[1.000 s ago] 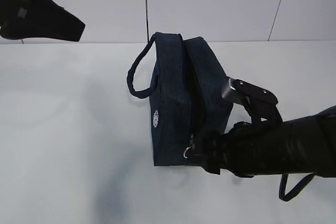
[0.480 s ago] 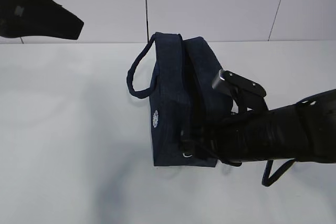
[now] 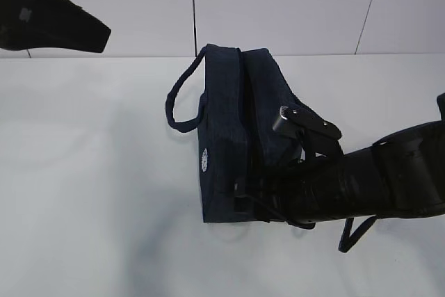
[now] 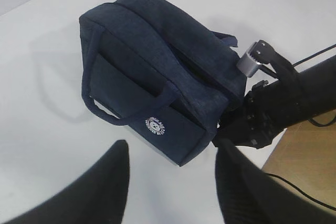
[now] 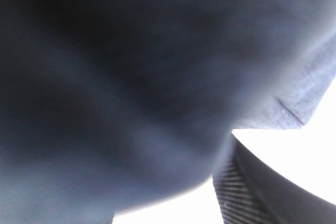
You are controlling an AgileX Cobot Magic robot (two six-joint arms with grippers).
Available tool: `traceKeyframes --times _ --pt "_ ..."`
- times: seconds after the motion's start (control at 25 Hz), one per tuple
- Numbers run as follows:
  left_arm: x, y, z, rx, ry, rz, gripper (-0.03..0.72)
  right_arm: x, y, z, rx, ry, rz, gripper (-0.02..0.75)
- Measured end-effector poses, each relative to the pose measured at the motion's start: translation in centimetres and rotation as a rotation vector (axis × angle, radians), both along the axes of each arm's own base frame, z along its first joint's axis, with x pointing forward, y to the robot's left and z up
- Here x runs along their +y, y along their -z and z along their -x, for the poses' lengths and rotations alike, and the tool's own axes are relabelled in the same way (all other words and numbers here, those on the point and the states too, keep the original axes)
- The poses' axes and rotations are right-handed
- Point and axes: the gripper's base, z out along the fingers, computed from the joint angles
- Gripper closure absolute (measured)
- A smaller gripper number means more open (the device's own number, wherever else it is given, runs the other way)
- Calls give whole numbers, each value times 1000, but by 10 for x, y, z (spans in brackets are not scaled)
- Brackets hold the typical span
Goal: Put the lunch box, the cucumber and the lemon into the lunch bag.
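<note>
Navy lunch bag (image 3: 229,137) mid-table, right jaws against its near end, grip unclear; left jaws apart, clear.

Right end effector (image 3: 243,196) at near end of lunch bag (image 3: 226,113)

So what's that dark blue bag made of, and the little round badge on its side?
The lunch bag looks like woven fabric, matte navy with a faint heathered, denim-like grain; its soft edges, visible seams and limp loop handle suggest cloth, perhaps canvas or polyester. The white logo appears printed flat on the cloth, though embroidery can't be ruled out at this sharpness.
</note>
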Motion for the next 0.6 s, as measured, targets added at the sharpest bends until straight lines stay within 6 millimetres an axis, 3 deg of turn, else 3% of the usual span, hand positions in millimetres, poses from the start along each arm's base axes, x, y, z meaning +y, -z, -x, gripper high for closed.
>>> traceKeyframes --times 0.12,0.44,0.6 --pt "0 0 0 0 0 0 326 0 1 0 3 0 2 353" --pt "0 0 0 2 1 -1 331 1 1 0 0 -3 0 524" --pt "0 0 0 2 1 -1 333 1 0 0 -3 -12 -2 568"
